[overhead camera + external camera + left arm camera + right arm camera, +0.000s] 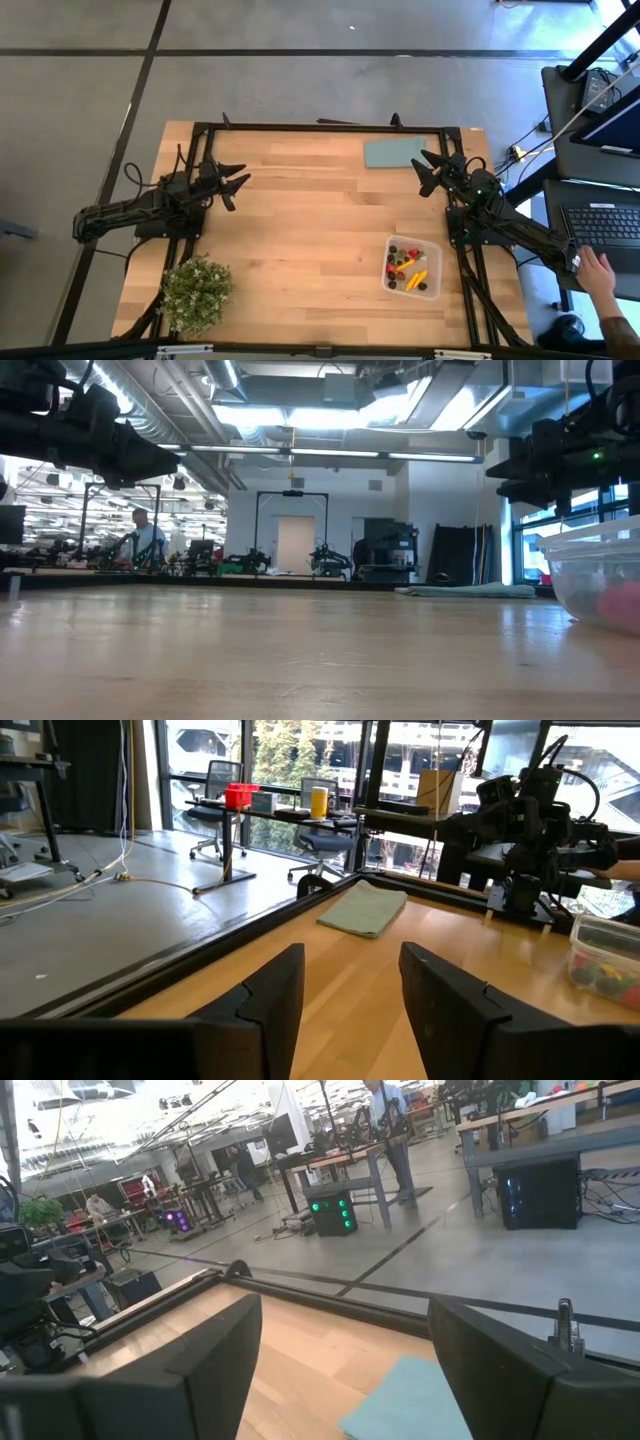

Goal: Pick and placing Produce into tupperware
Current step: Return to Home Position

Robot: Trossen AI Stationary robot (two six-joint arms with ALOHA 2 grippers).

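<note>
The clear tupperware [413, 267] stands on the table near its right edge and shows again in the low view [600, 582] and the left wrist view [605, 952]. Inside it lie the produce pieces [406, 266]: red berries, dark round ones and orange-yellow sticks. My left gripper [238, 186] hangs open above the table's left side, its fingers [270, 995] pointing across the table. My right gripper [430, 170] hangs open above the far right part, beside the teal-grey slab [397, 152]. Neither gripper holds anything.
A bushy green potted plant [196, 290] stands at the near left corner. The flat teal-grey slab [365, 908] lies by the far edge. A person's hand [597, 270] rests at a laptop right of the table. Bare wood spans the middle.
</note>
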